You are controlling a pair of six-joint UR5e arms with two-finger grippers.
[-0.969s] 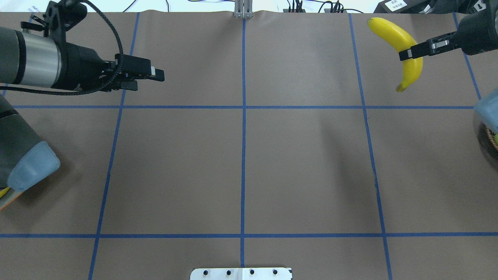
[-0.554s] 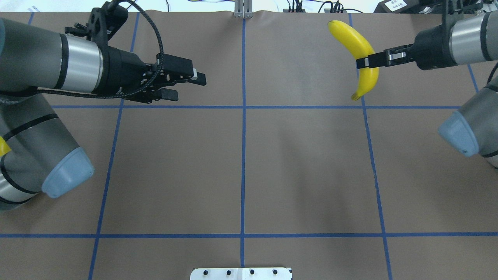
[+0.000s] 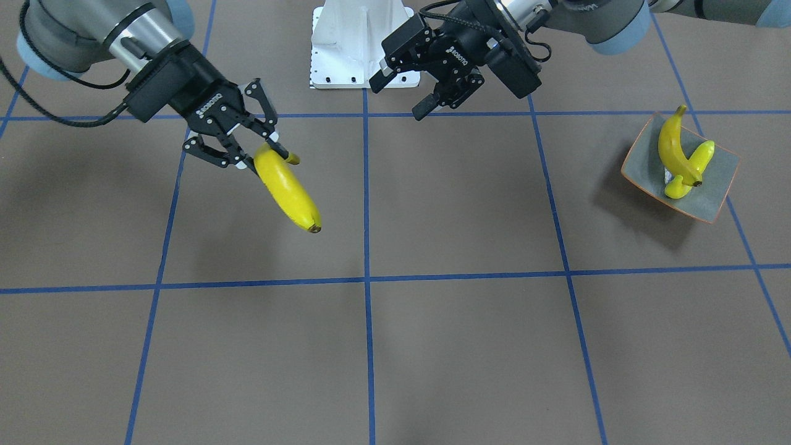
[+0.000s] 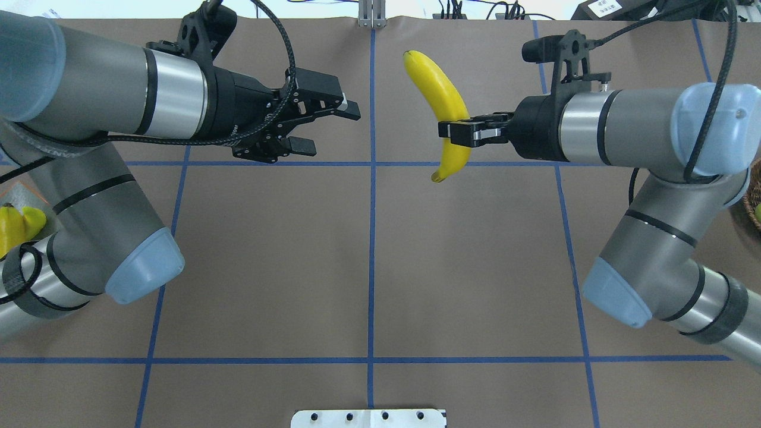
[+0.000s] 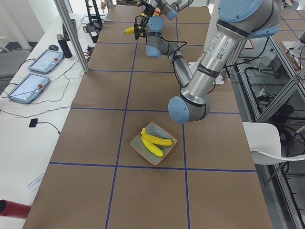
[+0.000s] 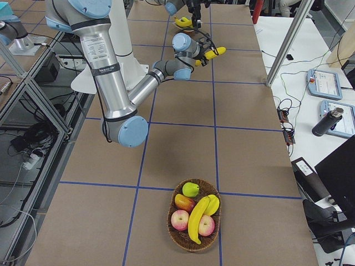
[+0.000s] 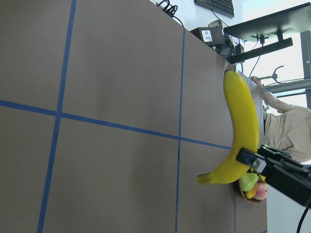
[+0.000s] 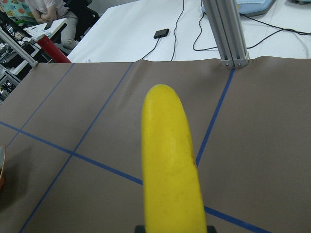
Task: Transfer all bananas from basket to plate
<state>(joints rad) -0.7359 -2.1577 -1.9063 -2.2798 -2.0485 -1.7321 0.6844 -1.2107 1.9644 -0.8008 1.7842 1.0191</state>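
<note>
Pinching the banana [image 4: 443, 98] off-centre, right gripper [image 4: 455, 132] risks it pivoting or dropping if released before the wide-open left gripper [image 4: 333, 128], just opposite, closes.

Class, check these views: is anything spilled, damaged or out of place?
Nothing stands out. The right gripper holds one banana clear above the table, the left gripper is open and empty, and two bananas lie on the plate.

Bright yellow bananas [image 3: 287, 191], a grey plate [image 3: 719, 196] rimmed orange, brown table [image 3: 463, 346] crossed by blue lines [image 3: 366, 321].
</note>
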